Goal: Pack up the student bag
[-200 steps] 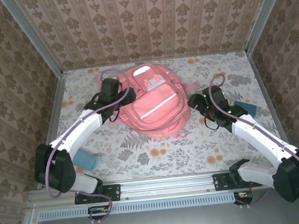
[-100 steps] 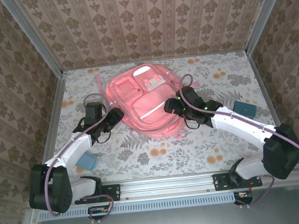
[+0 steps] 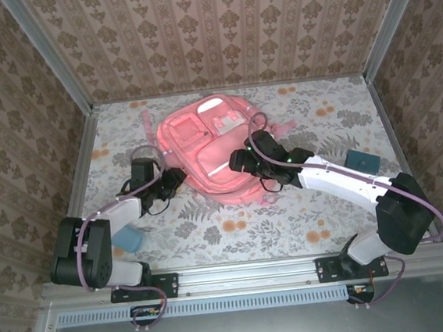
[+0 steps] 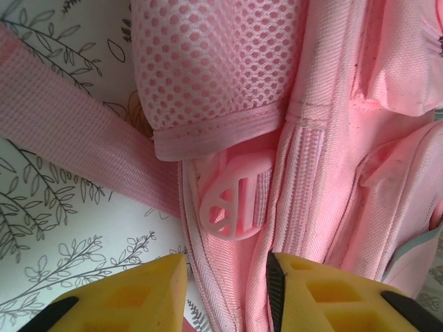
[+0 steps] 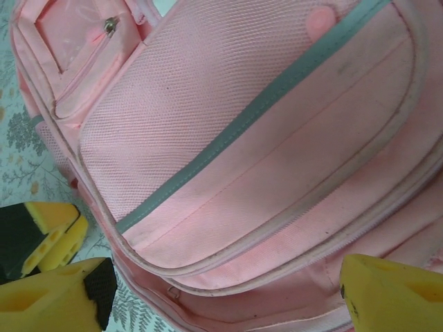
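The student bag [image 3: 213, 147] is lying flat on the flowered table [image 3: 305, 221], in the middle of the overhead view. The left arm is folding low at lower left, its left gripper [image 3: 177, 178] pointing at the bag's left edge. Its jaws are standing partly apart astride the fabric below a round buckle [image 4: 232, 207]; whether they are pinching it I cannot tell. The right arm is extending from lower right, its right gripper [image 3: 237, 163] hovering wide open over the front pocket [image 5: 263, 138].

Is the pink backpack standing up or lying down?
Lying down. From above, the student bag rests flat on the table, with its front pocket facing up.
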You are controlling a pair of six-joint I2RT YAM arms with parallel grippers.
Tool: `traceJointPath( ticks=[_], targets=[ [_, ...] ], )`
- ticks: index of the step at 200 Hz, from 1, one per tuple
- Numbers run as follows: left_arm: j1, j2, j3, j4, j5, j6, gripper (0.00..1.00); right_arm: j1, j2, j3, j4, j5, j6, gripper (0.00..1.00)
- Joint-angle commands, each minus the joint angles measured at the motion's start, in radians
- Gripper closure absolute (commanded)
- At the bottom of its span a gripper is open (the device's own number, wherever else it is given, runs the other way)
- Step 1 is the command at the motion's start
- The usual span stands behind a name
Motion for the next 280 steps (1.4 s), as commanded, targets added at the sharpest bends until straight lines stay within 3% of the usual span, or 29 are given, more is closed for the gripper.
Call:
traceJointPath(
  ticks=[1, 128, 169, 211, 280],
  targets=[
    [0.011, 0.021, -0.016, 0.054, 0.028, -0.024, 0.64, 0.012, 0.023, 0.037, 0.003, 0.01, 0.002, 0.15],
    [0.003, 0.111, -0.01, 0.148, 0.126, -0.02, 0.75, 0.03, 0.066, 0.075, -0.006, 0.002, 0.005, 0.16],
    [-0.008, 0.121, -0.009, 0.179, 0.143, -0.03, 0.83, 0.056, 0.078, 0.093, -0.026, 0.018, -0.015, 0.2],
    [-0.029, 0.083, 0.005, 0.184, 0.151, -0.033, 0.93, 0.143, 0.111, 0.159, -0.115, 0.112, -0.078, 0.27],
    [-0.148, 0.04, 0.123, 0.151, 0.178, -0.022, 0.96, 0.274, 0.11, 0.159, -0.174, 0.235, -0.073, 0.39]
  ],
)
